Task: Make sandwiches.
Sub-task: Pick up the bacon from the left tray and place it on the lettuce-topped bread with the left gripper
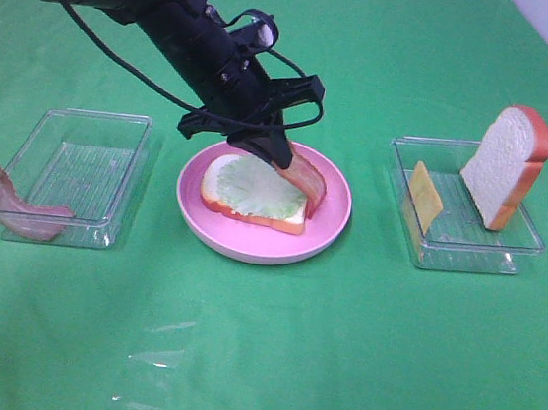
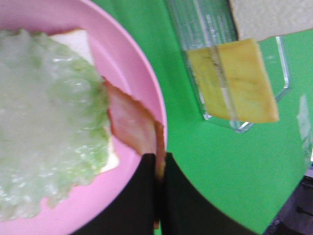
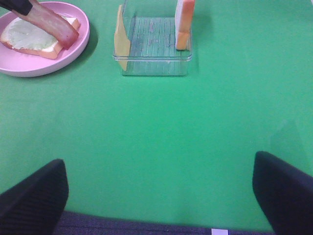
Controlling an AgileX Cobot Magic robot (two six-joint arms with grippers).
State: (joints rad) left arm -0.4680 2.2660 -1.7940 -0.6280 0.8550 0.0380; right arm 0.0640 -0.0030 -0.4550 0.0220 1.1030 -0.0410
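Left gripper (image 1: pixel 278 156) is down over the pink plate (image 1: pixel 250 244), jaws pinched tight on one end of a bacon strip (image 1: pixel 308 181); the wrist view shows the strip clamped right between the dark fingers (image 2: pixel 142 196). The rest of the strip slopes down along the side of the half-built sandwich facing the right tray (image 1: pixel 467 249), its low end at the lettuce edge; I can't tell if it rests on the plate or on the bread. The sandwich so far: one bread slice (image 1: pixel 287 223) flat in the middle of the plate, with pale lettuce (image 1: pixel 254 185) spread over nearly all its top. A second bacon strip (image 1: pixel 9 201) is draped over the outer rim of the left tray (image 1: pixel 96 160), part of it hanging outside. In the right tray a cheese square (image 1: pixel 426 196) leans on the wall nearest the plate, and a second bread slice (image 1: pixel 504 164) stands on edge, tilted, toward the far side. Right gripper (image 3: pixel 159 169) is spread wide with nothing between its fingers, high over the green cloth (image 3: pixel 161 122), well apart from the right tray and the plate; I don't see it in the high view.
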